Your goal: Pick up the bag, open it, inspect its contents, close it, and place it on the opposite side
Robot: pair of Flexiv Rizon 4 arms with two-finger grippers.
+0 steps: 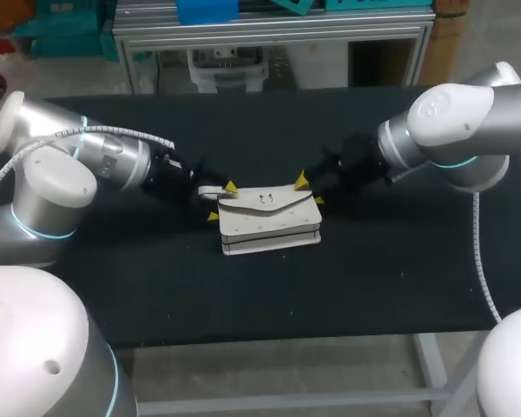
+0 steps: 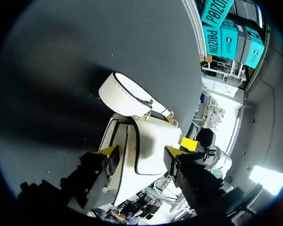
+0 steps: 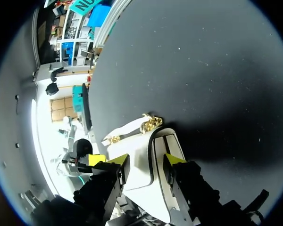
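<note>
White bag (image 1: 269, 219) is lying on the black table (image 1: 373, 278), roughly mid-table. Flap side is facing up with the flap closed, and a small clasp (image 1: 264, 199) is showing at the flap's centre. Its layered bottom edge is facing the near table edge. It appears to be resting on the surface.

Strap (image 1: 210, 191) is sticking out at the bag's left end. In the left wrist view it is curling into a white loop, hooked on with gold hardware (image 2: 170, 117).

Left arm (image 1: 113, 161) is coming in from the left. The left gripper (image 1: 221, 200) is sitting right at the bag's left end, by the strap. Left wrist view is showing the bag's end directly ahead of it. Can't tell if it is clamping the bag or just sitting against it.

Right arm (image 1: 443, 122) is coming in from the right. The right gripper (image 1: 309, 189) is sitting at the bag's far right corner. Right wrist view is showing the flap edge and gold chain links (image 3: 151, 123) just ahead of it. Same story here, can't tell gripping from open.

Both are facing each other across the bag.
</note>
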